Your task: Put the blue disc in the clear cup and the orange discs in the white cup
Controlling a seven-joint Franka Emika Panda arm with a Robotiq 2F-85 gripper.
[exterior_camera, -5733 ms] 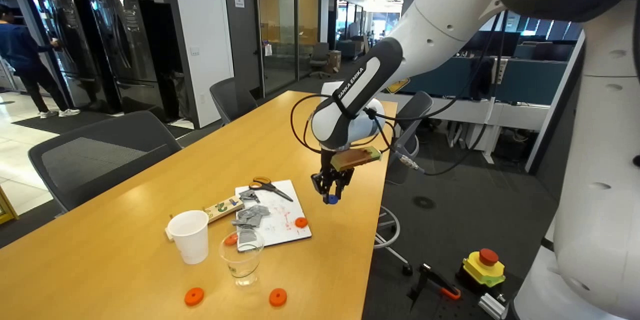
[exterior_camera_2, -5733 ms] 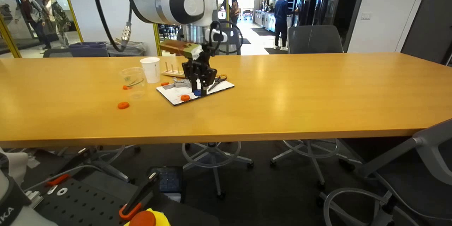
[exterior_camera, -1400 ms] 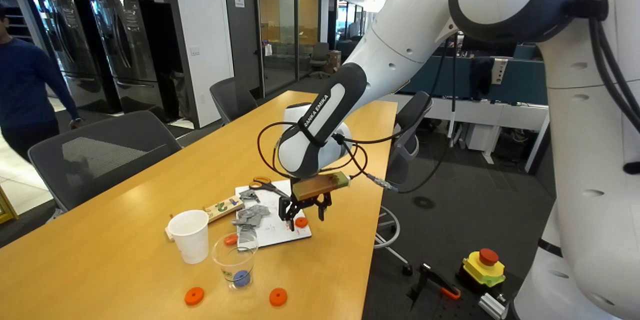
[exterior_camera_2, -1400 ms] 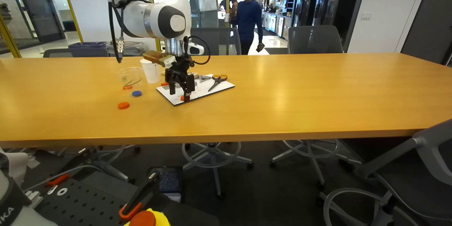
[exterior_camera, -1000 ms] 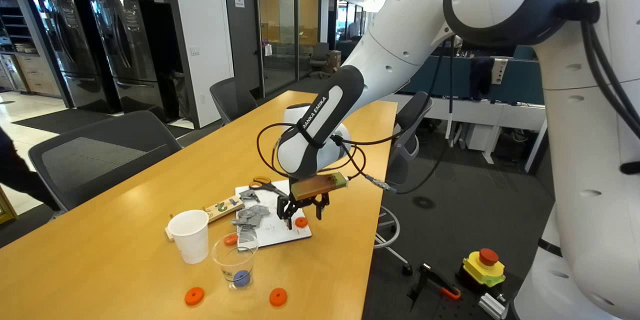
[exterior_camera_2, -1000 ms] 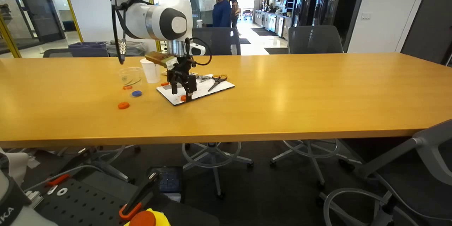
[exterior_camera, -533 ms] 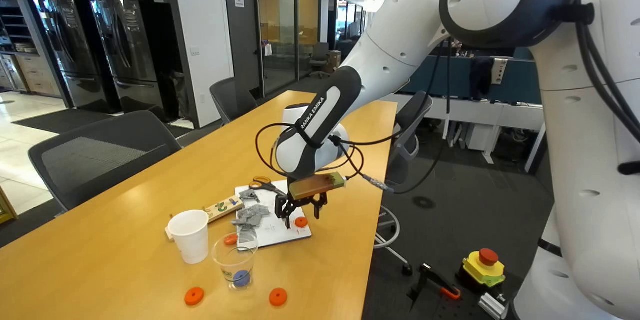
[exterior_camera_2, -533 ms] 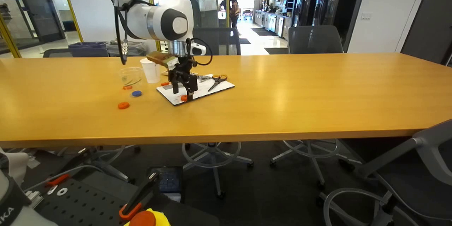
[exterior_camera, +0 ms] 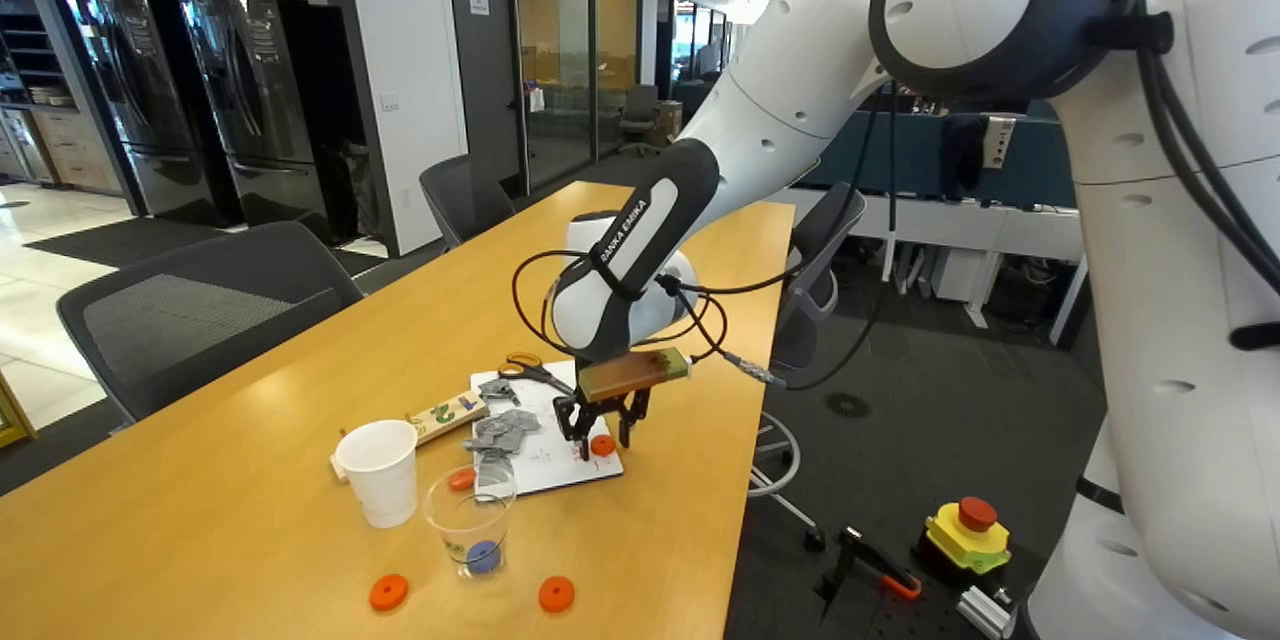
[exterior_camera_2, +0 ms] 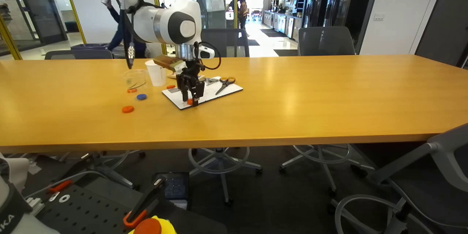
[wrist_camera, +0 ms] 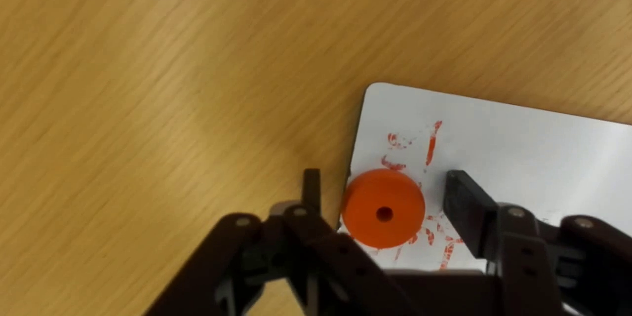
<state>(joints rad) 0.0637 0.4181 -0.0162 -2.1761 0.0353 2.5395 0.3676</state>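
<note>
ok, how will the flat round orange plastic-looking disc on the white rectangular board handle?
The orange disc looks thick, so probably stiff. Lying flat, it should slide rather than roll. It sits by the edge of the board, so an outward nudge could tip it off.

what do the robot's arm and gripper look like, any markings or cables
The arm is white with black bands and EMIKA lettering; black cables loop near its wrist, one with a silver plug. The gripper is black, with two jointed fingers and round pins.
</note>
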